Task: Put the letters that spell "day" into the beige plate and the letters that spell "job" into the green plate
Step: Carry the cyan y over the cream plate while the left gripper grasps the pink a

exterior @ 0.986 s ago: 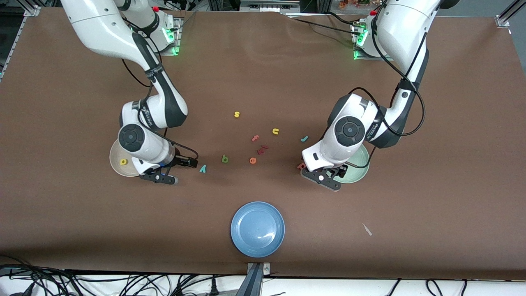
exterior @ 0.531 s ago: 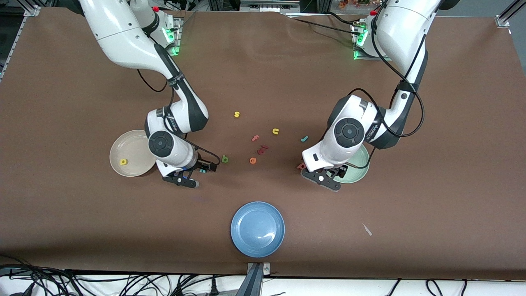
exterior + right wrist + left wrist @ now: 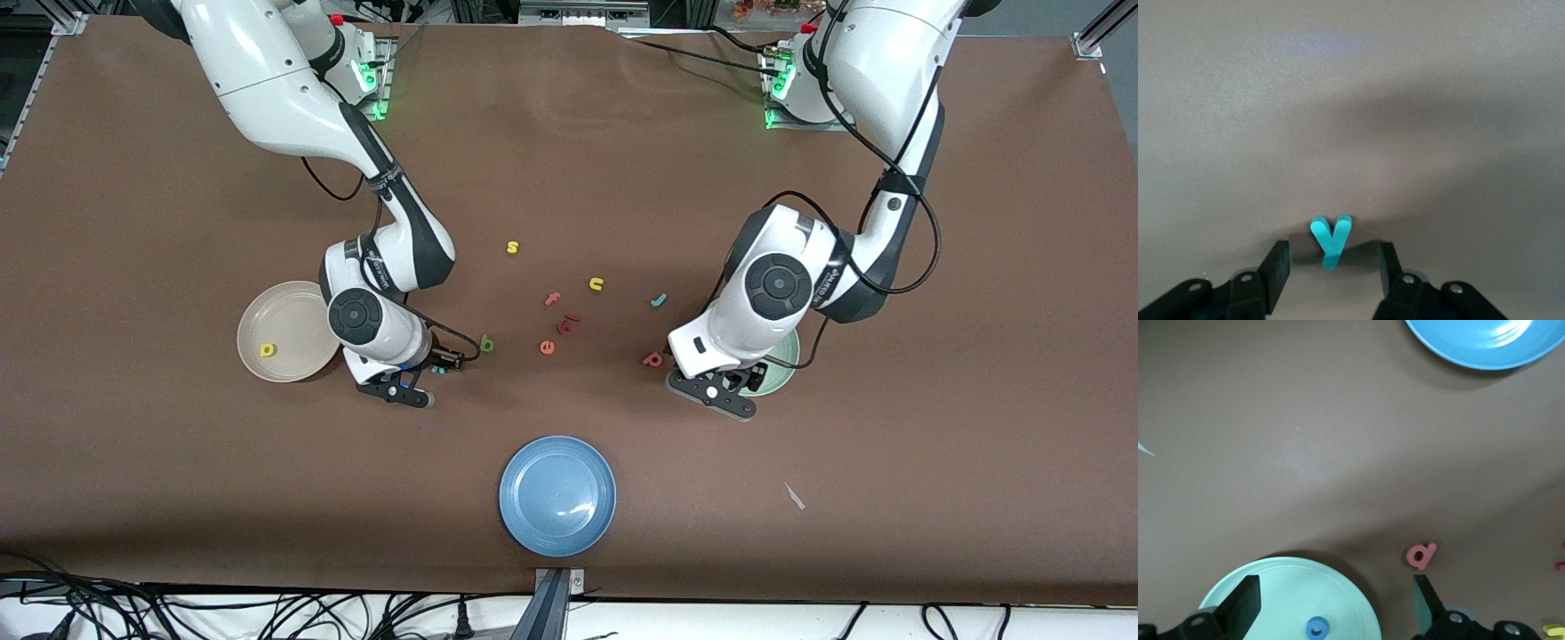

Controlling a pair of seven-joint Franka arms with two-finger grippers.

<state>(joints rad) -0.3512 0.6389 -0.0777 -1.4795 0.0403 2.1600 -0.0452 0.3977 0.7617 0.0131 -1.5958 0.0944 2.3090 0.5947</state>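
Nearest me sits the blue plate, unused. At 10 o'clock from it the right pincer is down at the counter, its jaws apart on either side of the teal "y" and not yet touching, lined up to pinch it for the beige plate, where 1 yellow letter lies. At 2 o'clock the left pincer hangs wide open over the green plate, which holds the blue "o". The salmon letter lies just beside that plate, probably next. Farther off wait the dark green letter and the teal "j".
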